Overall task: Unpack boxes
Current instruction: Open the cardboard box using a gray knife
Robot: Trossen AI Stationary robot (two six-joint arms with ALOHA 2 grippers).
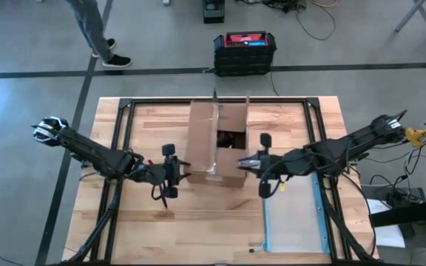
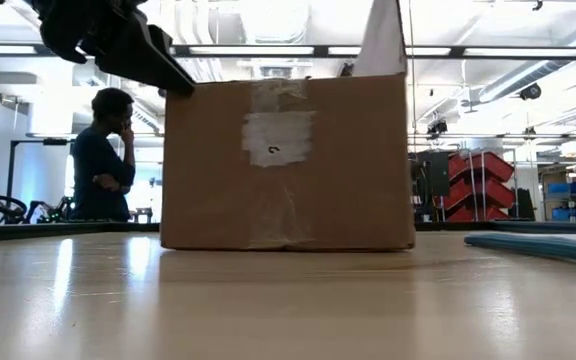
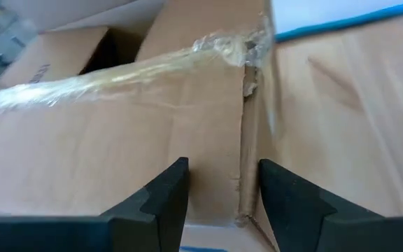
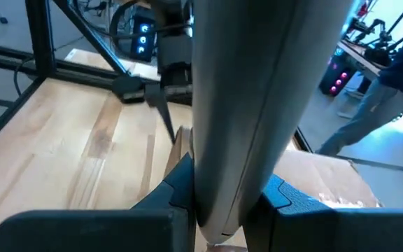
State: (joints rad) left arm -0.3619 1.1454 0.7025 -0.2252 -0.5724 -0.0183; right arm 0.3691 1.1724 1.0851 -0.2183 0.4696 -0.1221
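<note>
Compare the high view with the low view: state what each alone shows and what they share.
Only the high view shows the box's open top with its dark inside, the right end effector pinching a white flap, and the black crate on the floor. Only the low view shows the taped front face, red bins and a person's upper body. Both show the box, the blue-edged pouch and the left end effector.

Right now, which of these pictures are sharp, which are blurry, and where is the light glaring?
High view: sharp, evenly lit. Low view: the table in front is soft and shiny, ceiling lights glare behind the box. Left wrist view: the clear tape gleams, slightly soft. Right wrist view: the pale flap held by the right pincer is a close blur.
</note>
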